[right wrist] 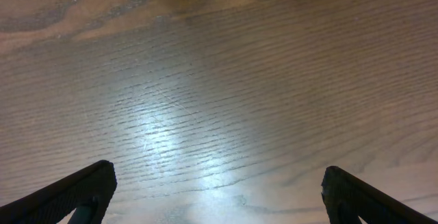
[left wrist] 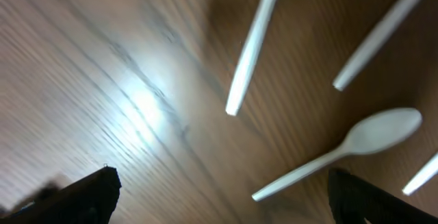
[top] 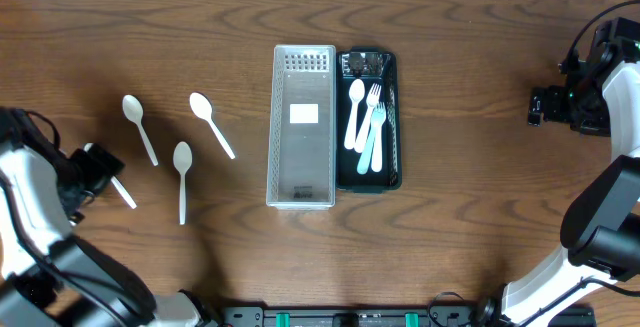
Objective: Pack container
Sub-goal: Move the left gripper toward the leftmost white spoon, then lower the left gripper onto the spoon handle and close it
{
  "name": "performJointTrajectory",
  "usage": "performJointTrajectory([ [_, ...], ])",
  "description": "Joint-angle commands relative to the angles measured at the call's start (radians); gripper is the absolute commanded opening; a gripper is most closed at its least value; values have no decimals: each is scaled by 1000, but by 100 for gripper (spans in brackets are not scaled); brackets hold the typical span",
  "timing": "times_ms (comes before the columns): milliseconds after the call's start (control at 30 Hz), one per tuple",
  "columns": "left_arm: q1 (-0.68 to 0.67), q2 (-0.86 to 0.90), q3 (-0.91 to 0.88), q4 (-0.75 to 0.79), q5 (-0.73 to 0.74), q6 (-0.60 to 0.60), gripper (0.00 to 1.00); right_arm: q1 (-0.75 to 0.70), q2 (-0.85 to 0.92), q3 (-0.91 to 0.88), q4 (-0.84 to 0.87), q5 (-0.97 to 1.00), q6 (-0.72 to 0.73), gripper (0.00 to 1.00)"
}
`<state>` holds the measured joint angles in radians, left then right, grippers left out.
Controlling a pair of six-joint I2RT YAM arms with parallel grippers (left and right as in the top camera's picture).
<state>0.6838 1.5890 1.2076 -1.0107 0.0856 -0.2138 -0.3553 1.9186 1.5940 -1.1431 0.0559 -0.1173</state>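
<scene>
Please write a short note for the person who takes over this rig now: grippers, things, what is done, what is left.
Left gripper: open, empty, by the three loose spoons.
Right gripper: open, empty, over the table, far right.
Dark tray holds one spoon, two forks and a partly hidden utensil; white basket beside it has no cutlery.
To pack: those spoons and one half-hidden utensil near the left gripper.

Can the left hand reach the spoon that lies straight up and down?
Probably yes. The left hand is open and near that spoon, with bare table between them. Another white utensil lies by the hand, but nothing covers the spoon.
</scene>
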Motion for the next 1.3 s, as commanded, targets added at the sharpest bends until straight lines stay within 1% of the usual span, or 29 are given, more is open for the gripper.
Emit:
performJointTrajectory([
  [0,4,78,120,-23,-120,-14,98,-5,-2,-1,-1,-3,-11,99],
  [133,4,136,169,9,-135,41,98,-4,-2,-1,-1,-4,-11,99],
  [333,5,175,168,93,-130,40,98,-4,-2,-1,-1,-3,-11,99],
  [400,4,180,167,85,-100,43,98,-5,-2,-1,-1,-3,-11,99],
  [467,4,184,163,91,-26,135,98,-5,-2,-1,0,-3,-11,99],
  [500,4,188,161,93,-11,167,98,-5,-2,-1,-1,-3,-11,99],
  [733,4,233,149,108,-16,222,98,-4,-2,-1,0,-4,-11,99],
  [900,5,271,149,154,-26,220,98,-5,-2,-1,-1,-4,-11,99],
  [1267,5,283,129,141,-26,221,98,-4,-2,-1,-1,-4,-11,99],
])
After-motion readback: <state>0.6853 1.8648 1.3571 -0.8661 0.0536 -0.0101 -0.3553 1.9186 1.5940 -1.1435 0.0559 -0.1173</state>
